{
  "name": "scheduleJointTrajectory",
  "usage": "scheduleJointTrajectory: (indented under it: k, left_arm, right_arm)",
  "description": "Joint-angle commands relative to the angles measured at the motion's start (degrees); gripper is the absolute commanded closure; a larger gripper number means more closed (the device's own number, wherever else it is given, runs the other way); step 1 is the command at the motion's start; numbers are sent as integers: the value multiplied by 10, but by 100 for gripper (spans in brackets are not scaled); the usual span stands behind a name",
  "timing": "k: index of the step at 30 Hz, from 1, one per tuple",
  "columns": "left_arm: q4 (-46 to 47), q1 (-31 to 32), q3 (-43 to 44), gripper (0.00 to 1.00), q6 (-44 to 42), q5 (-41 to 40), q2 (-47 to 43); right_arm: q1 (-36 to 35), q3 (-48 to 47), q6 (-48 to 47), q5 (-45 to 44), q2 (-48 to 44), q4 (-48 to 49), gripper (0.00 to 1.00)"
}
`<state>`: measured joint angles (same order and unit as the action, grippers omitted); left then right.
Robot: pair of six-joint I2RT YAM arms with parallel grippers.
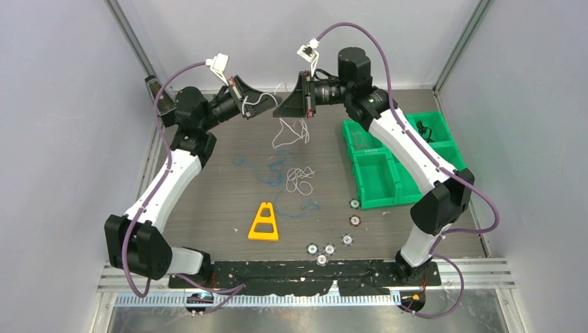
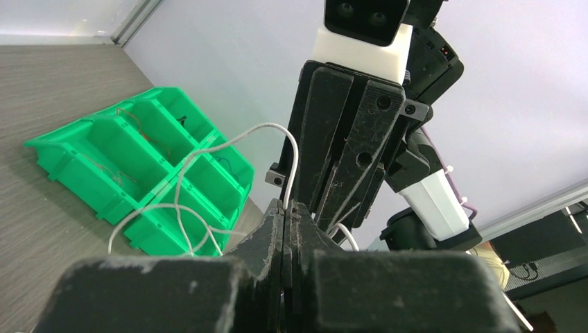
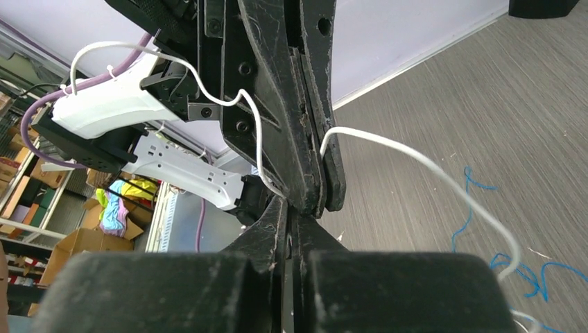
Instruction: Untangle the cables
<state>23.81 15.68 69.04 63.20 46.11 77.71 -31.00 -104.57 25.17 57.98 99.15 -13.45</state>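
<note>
Holding both arms raised over the far middle of the table (image 1: 222, 198), grippers facing tip to tip, just beside each other.

Pinching the white cable (image 3: 416, 161) in the left gripper (image 2: 286, 207): fingers pressed fully together, strand emerging from the seam at the tips and arching up and away to the side.

Clamping the same strand in the right gripper (image 3: 291, 208): fingers closed with no gap showing, wire running in right at the tips. Spanning only a short, slack piece between the two grips.

Letting the rest of the white cable hang below the grippers in loose loops, trailing down toward the table surface. More thin white loops lying on the table directly below; not possible to tell whether joined to the hanging part.

Leaving the blue cable (image 1: 267, 168) on the table, sprawling in thin curls beside and partly overlapping the white loops, ungripped.

Noting surroundings: green bins (image 1: 378, 177) sitting to the right of the cables, under the right arm; yellow triangular piece (image 1: 264, 222) lying nearer the bases; several round tokens (image 1: 326, 250) scattered between that piece and the bins.
</note>
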Motion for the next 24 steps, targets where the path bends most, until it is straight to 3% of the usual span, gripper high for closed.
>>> scheduleJointTrajectory:
  k: [1,2,3,5,8,9,13,16,20,24]
  left_arm:
    - [15,-22,2,100,-10,-6,-14]
    - [4,-31,-1,98,-23,-8,-16]
    - [-15,-41,-2,88,-43,-7,-19]
    - [-74,-57,0,49,-100,-1,-26]
    - [-151,-101,4,6,-226,-6,-52]
    - [-168,-115,3,1,-282,-1,-67]
    - [-253,-117,-11,0,-571,19,-157]
    - [-256,-66,-30,0,-671,15,-214]
    - [-212,54,-50,0,-743,-66,-239]
    - [-122,99,-43,0,-728,-106,-199]
  right_arm:
    - [0,-17,-20,0,-25,-2,95]
    - [3,-15,-25,-5,-30,-7,95]
    - [9,-12,-26,-7,-40,-9,95]
    - [17,-10,-26,-12,-54,-10,94]
    - [25,-4,-19,-25,-68,-9,94]
    - [32,3,-11,-29,-74,-9,94]
    - [57,47,71,-40,-77,35,95]
    - [62,70,114,-38,-74,68,95]
    - [56,80,177,-9,-58,156,95]
    - [50,82,214,25,-53,203,95]
